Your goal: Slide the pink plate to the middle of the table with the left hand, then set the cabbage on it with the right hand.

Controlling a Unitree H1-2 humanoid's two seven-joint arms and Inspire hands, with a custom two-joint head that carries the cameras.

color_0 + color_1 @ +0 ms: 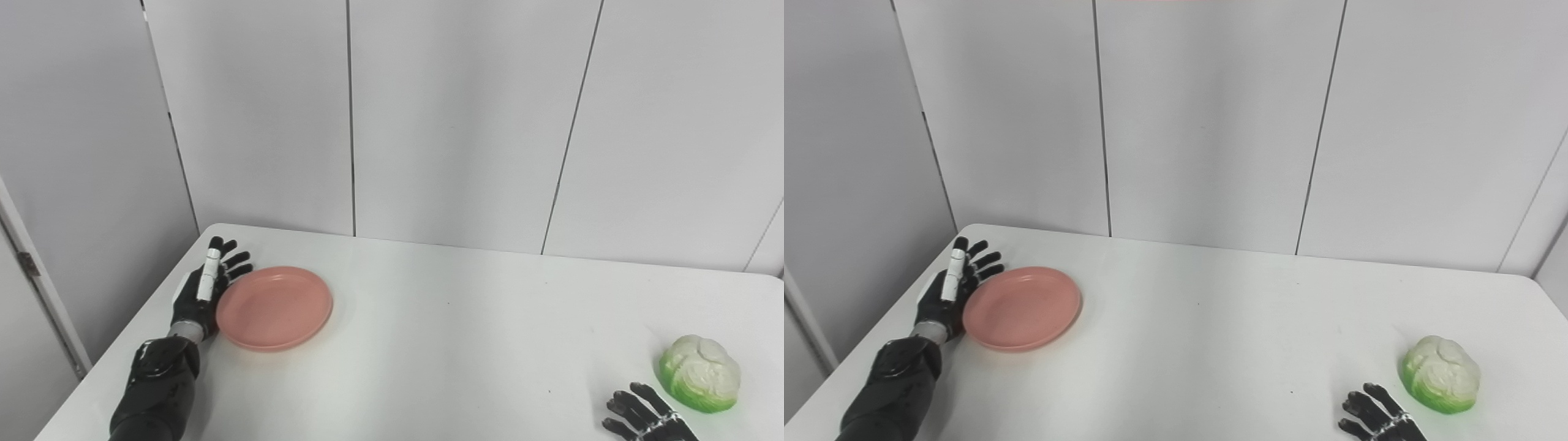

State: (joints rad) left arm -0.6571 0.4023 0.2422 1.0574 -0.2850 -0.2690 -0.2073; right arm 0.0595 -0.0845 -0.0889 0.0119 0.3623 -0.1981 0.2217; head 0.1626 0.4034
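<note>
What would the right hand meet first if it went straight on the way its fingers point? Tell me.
Nothing, as far as the views show. The right hand points up and left over bare table; the cabbage lies to its right, off that line. Depth is unclear.

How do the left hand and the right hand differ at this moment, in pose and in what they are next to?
The left hand stands edge-up with fingers straight, against the near-left rim of the pink plate; the right hand lies low by the near edge, fingers spread, short of the cabbage and apart from it. The left hand shows whole; the right is cut off by the frame. Both are open and hold nothing.
</note>
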